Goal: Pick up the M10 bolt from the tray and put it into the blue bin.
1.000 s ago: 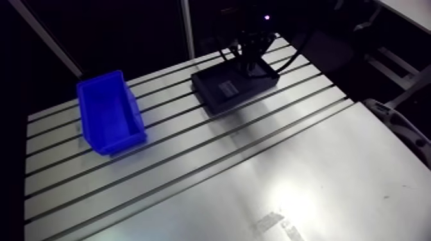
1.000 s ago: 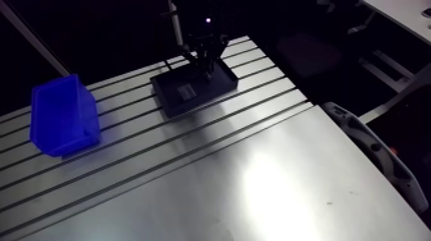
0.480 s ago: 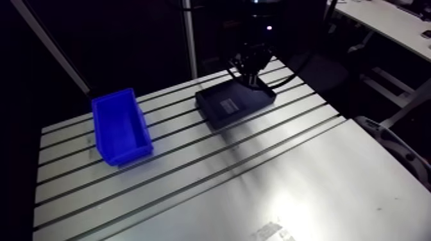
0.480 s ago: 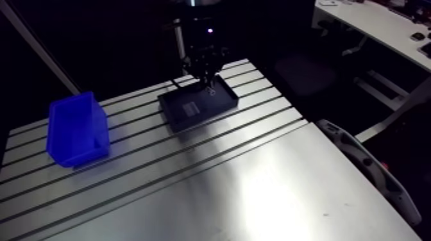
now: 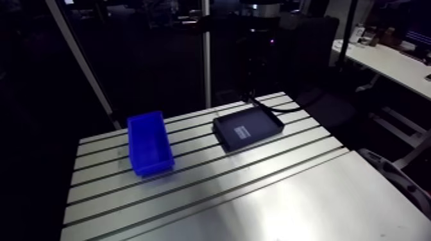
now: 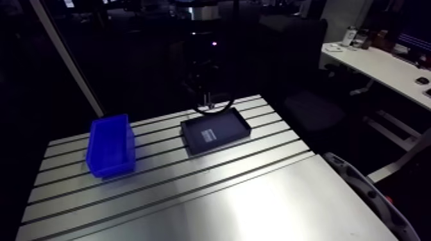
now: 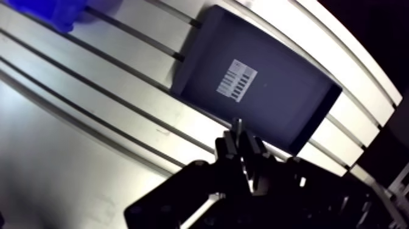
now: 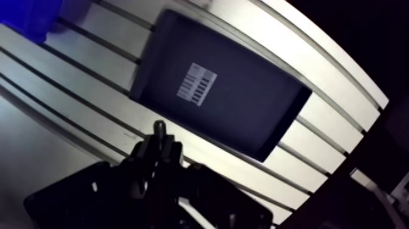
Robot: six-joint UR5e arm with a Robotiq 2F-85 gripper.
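Carry step: hand raised above the black tray, fingers pinched together on a thin stub, seemingly the bolt, none seen in the tray; best moved left, level and unhurried, to the blue bin, released low inside.

1. Dim light fills the arm view; the slotted table is the brightest surface, with a soft sheen from above on its smooth near part.
2. The blue bin stands out vividly, while the black tray reads as a flat dark patch.
3. In the wrist view, glare whitens the table's ribs beside the tray, and only the tray's white label catches light.
4. The wide lens bends the table's slots into curves.
5. The gripper is a near-black silhouette, its detail lost in shadow.
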